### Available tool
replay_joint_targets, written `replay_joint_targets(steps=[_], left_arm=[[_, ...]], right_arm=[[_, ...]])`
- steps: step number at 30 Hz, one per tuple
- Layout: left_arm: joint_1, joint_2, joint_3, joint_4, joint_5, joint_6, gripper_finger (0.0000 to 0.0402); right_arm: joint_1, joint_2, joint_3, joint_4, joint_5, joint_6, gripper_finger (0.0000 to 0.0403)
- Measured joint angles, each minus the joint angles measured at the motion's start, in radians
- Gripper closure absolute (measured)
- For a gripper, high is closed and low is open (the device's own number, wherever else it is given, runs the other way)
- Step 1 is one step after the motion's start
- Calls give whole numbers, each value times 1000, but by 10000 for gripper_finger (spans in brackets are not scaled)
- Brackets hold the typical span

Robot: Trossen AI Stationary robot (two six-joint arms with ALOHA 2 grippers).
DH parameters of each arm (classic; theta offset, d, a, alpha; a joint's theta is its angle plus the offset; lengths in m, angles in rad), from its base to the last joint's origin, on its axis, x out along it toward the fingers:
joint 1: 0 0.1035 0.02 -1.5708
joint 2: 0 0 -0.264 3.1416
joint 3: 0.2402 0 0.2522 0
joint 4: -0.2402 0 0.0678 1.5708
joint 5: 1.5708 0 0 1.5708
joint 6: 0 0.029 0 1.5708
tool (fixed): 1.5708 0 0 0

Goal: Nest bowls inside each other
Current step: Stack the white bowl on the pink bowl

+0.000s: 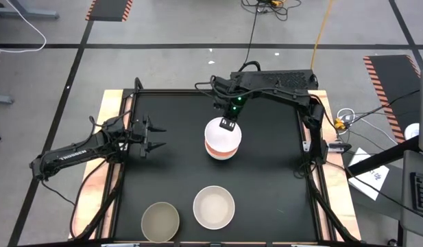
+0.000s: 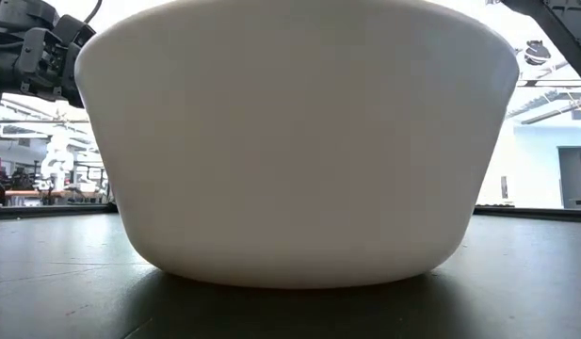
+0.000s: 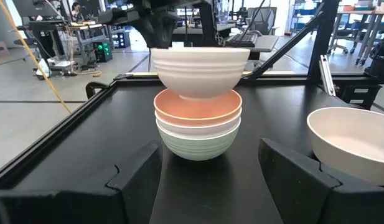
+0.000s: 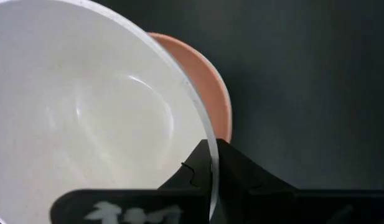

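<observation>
White bowl (image 3: 200,70) held just above stack (image 3: 198,127) mid-table: salmon pink bowl (image 3: 198,107) on top, white under, mint green bowl (image 3: 196,144) at bottom. Cream bowl (image 3: 353,142) nearby, apart. Left gripper (image 3: 209,177) fingers spread.

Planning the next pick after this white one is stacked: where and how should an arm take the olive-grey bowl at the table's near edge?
Probably by the rim. The olive-grey bowl sits upright and open, clear of the cream bowl, so come from above with one finger inside the wall and one outside. The left gripper, open and idle, looks better placed than the right gripper.
</observation>
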Motion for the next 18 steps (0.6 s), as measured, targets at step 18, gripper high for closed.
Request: replay_joint_targets(steps=[18], left_arm=[[-1, 2, 0, -1, 36, 0, 138]], right_arm=[[7, 118, -2, -66, 57, -34, 403]])
